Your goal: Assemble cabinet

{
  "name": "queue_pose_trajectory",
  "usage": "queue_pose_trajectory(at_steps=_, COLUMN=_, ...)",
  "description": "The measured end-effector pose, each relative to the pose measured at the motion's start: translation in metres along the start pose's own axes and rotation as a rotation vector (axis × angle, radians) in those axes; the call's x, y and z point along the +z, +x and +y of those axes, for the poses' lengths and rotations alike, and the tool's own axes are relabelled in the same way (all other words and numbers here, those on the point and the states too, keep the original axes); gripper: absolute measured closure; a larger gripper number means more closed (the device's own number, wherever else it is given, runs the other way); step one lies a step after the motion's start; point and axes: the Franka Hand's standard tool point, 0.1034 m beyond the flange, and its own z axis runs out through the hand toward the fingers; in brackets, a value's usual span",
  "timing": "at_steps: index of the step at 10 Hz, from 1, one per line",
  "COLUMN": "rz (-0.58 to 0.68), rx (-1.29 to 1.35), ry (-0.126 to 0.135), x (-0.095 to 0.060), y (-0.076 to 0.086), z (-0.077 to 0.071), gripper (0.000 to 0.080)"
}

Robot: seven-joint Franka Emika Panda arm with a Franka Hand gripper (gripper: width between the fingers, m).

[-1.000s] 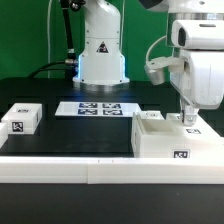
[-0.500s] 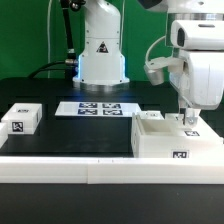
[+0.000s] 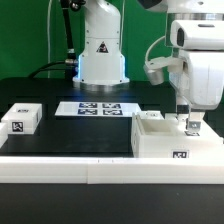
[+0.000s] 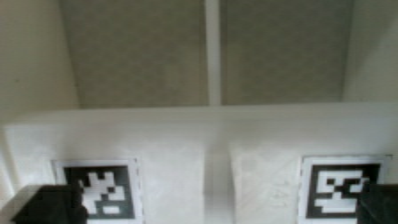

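A black-and-white square marker tag (image 3: 181, 155) is borne on the front of the cabinet (image 3: 158, 142), a large white plastic box set on the black table (image 3: 70, 135) at the exterior view's right. In the wrist view, two further tags are seen side by side on white plastic. A triangular warning sticker (image 3: 101, 47) is carried by the robot base (image 3: 101, 68). The gripper (image 3: 188, 123) is held at the cabinet's top; it is released.

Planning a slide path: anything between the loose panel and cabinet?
Bare black table between panel and cabinet, exterior view; marker board lies farther back.
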Motion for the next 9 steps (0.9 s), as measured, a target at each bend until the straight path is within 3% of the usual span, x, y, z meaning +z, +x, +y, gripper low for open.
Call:
queue_pose_trajectory(at_steps=2, rz=-0.006, rx=0.002, ry=-0.008, x=-0.012, y=-0.003, z=-0.006, gripper=0.0006)
queue_pose_trajectory(at_steps=4, rz=-0.019, rx=0.033, ry=-0.007, x=-0.027, y=-0.006, z=-0.032, gripper=0.0002)
queue_pose_trajectory(at_steps=6, rz=-0.029, rx=0.035, ry=0.002, x=-0.031, y=-0.013, z=-0.058, gripper=0.0002)
queue_pose_trajectory(at_steps=9, rz=-0.029, rx=0.037, ry=0.004, x=-0.029, y=-0.013, z=-0.056, gripper=0.0002)
